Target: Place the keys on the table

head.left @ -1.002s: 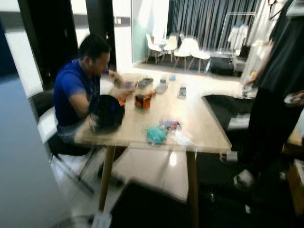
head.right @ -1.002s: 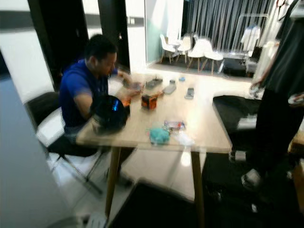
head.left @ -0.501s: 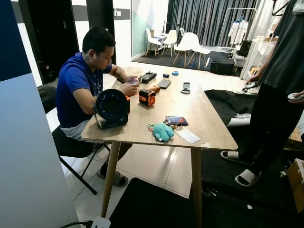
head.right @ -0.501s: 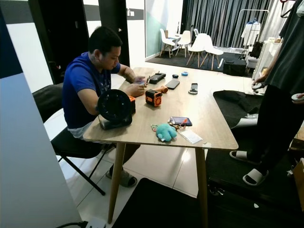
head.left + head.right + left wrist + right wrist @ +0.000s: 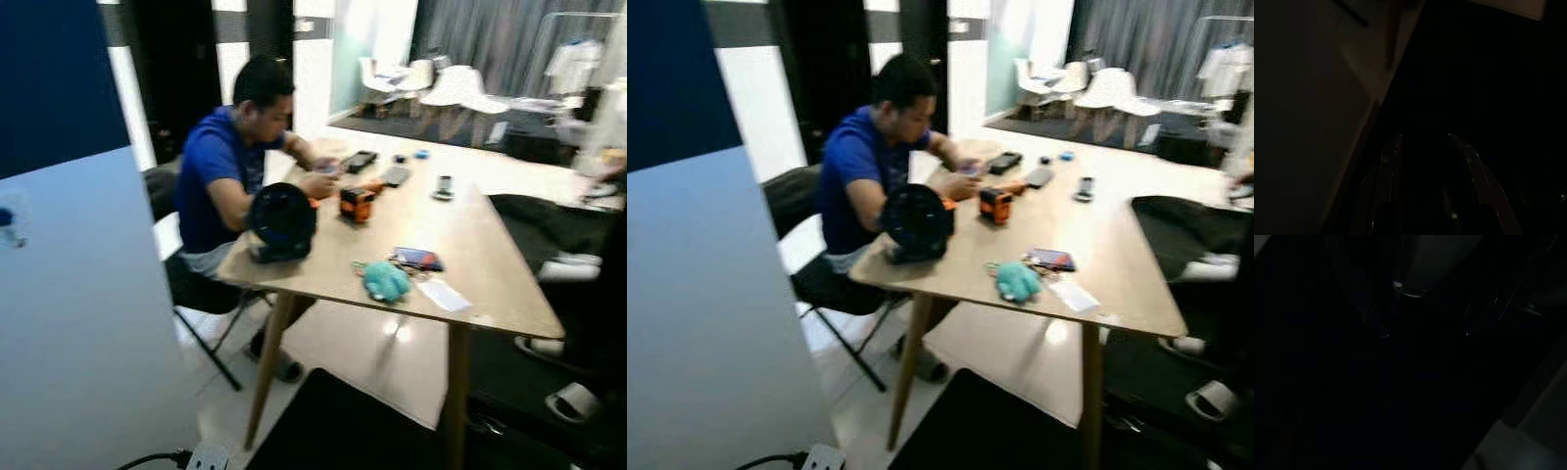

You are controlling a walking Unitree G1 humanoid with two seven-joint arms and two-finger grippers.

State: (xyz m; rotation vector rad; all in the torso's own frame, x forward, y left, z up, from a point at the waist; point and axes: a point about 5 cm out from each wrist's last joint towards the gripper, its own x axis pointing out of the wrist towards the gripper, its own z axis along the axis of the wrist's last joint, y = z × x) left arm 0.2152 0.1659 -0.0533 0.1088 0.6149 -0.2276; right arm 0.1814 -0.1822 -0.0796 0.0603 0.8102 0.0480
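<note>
Keys [image 5: 366, 265], a small bunch fastened to a fluffy teal plush toy [image 5: 385, 282], lay on the light wooden table [image 5: 490, 255] near its front edge, though blur kept the metal from showing clearly. Both arms hung idle in the shade. In the left wrist view the left gripper [image 5: 1424, 142] pointed down at dark floor with a gap between its two long black fingers, holding nothing; in the right wrist view the right gripper [image 5: 1425, 335] was too dark for me to tell its state. Nearest of all stood a tall pale blue panel [image 5: 78, 313], with a white power strip [image 5: 208, 458] on the tiles at its foot. Just right of the toy lay a white slip of paper [image 5: 445, 295], and behind it a dark flat case [image 5: 415, 258]. Further left stood a round black fan [image 5: 281, 221], then a small orange-and-black box [image 5: 356, 204]. A person in a blue shirt [image 5: 220, 176] sat at the table's left side. White chairs [image 5: 460, 88] stood far behind.
</note>
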